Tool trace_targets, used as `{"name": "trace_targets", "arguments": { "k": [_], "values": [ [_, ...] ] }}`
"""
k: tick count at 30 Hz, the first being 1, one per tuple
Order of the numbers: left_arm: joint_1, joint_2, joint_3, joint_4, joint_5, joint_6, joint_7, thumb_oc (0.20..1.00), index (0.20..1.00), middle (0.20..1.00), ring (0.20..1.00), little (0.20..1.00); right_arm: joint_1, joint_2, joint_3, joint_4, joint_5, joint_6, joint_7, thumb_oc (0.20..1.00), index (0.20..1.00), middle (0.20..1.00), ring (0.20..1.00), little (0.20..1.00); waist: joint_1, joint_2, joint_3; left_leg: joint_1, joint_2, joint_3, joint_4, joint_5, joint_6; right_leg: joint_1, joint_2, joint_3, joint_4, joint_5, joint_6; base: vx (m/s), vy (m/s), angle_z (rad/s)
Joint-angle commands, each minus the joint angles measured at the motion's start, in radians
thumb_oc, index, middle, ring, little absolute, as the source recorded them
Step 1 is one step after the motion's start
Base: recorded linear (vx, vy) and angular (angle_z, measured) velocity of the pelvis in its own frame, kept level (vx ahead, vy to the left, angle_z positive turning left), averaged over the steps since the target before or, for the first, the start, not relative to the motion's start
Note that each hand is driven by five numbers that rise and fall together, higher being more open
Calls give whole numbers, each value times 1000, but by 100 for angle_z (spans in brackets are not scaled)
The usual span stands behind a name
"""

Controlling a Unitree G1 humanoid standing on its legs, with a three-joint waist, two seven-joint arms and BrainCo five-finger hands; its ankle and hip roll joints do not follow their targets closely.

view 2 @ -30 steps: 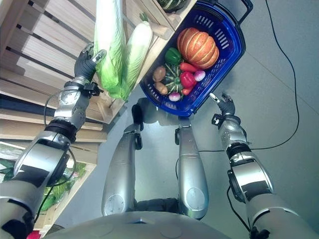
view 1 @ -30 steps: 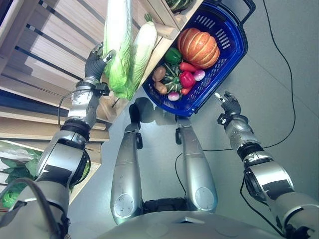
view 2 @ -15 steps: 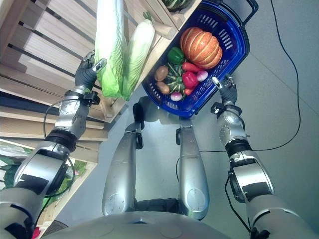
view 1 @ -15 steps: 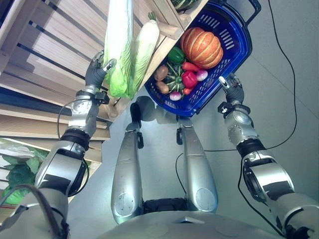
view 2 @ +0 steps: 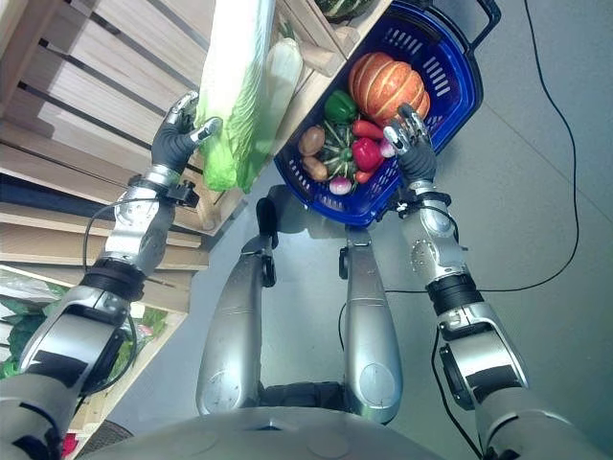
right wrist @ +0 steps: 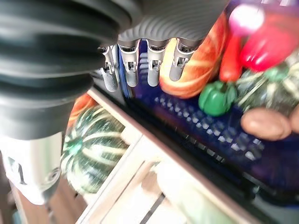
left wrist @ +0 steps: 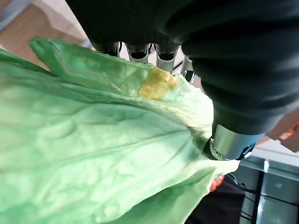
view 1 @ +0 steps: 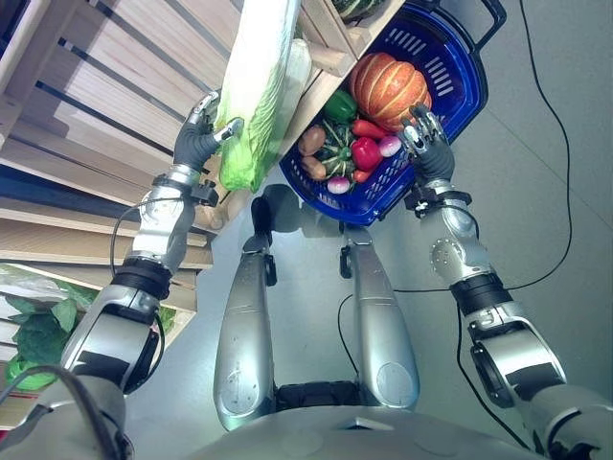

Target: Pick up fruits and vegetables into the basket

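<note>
The left robot hand [view 1: 199, 144] is clamping a napa cabbage [view 1: 257, 86] by the wooden shelf [view 1: 105, 86], while the right robot hand [view 1: 424, 144], fingers straight, is hovering over the blue basket [view 1: 450, 81]; next, I'd judge, the cabbage needs swinging across into it

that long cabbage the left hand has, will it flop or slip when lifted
Likely not floppy, though the cabbage is long and held by the left hand near its leafy end. Thin, loose leaves may tear or slide in the grip.
</note>
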Motion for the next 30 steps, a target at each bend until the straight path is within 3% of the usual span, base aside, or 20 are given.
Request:
{"name": "trace_targets", "arguments": {
  "k": [1, 20, 30],
  "values": [
    [14, 6, 31, -111, 51, -73, -6, 200, 200, 200, 200, 200, 46, -50, 3, -124, 12, -27, 20, 1000, 1000, 1000, 1000, 1000, 1, 47, -27, 22, -42, -1, -55, 2, 21, 56, 17, -86, 59, -89, -12, 0, 0, 0],
    [-3, 59, -16, -291, 147, -25, -25, 200, 200, 200, 200, 200, 54, -51, 65, -294, 105, 49, 149, 1000, 1000, 1000, 1000, 1000, 2, 42, -27, 30, -36, 7, -74, 14, 22, 66, 11, -87, 35, -76, -6, 0, 0, 0],
    [-25, 89, -61, -358, 185, 16, -44, 200, 200, 200, 200, 200, 44, -67, 99, -351, 133, 72, 169, 1000, 1000, 1000, 1000, 1000, 4, 39, -27, 31, -35, 8, -79, 19, 22, 68, 10, -89, 30, -70, -4, 0, 0, 0]
  ]
}}
